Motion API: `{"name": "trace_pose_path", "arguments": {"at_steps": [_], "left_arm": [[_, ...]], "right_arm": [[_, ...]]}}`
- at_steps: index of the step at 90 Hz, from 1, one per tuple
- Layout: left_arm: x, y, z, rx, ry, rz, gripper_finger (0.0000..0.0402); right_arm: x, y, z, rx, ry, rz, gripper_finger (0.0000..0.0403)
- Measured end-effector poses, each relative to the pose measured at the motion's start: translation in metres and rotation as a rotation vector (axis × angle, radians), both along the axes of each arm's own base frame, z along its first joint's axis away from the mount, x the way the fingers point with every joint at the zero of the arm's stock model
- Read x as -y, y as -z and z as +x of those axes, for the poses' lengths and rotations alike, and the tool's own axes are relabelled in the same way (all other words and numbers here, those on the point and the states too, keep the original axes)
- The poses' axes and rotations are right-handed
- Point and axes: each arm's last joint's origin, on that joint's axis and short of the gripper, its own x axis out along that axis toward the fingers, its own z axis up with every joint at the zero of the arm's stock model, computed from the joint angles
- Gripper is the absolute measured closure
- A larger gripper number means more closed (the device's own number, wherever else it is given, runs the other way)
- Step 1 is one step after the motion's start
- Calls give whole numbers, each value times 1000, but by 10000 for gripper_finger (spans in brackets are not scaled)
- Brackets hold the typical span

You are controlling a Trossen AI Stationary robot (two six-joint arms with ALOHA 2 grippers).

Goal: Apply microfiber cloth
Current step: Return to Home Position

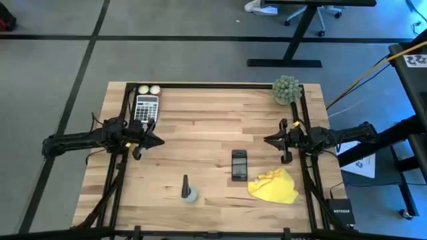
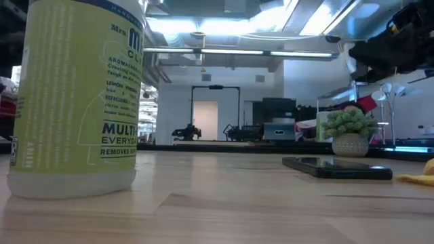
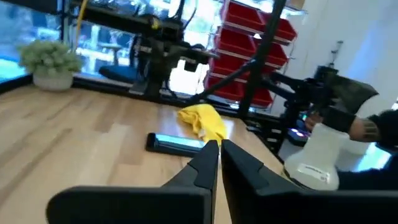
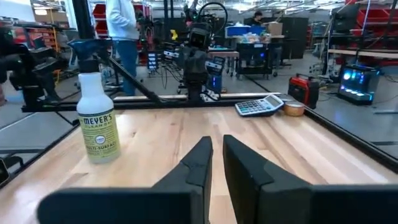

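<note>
Arms reaching inward from opposite sides, left end effector [image 1: 159, 141] closed, right end effector [image 1: 267, 140] closed

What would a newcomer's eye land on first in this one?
The bright yellow microfiber cloth lies crumpled toward the right side of the table, just beside the flat black smartphone. The Meyer's spray bottle stands left of them and looms large in the low view. The left gripper and right gripper point at each other across it, both shut and empty.
</note>
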Motion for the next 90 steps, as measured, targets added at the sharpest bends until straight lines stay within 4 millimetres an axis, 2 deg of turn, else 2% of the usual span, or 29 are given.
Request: {"name": "trace_pose_path", "arguments": {"at_steps": [24, 37, 53, 62, 90], "left_arm": [[18, 4, -1, -33, -189, 66, 401], [24, 3, -4, -27, -166, 91, 401], [22, -1, -8, 31, -171, 121, 401], [20, -1, -7, 25, -191, 120, 401], [15, 0, -6, 14, -202, 87, 401]], "right_arm": [[2, -1, 0, 6, 63, -13, 379], [0, 0, 0, -2, -13, -5, 379], [0, 0, 0, -4, -16, -32, 379], [4, 1, 1, -8, 8, -40, 379], [13, 3, 2, -31, -63, -22, 379]]}}
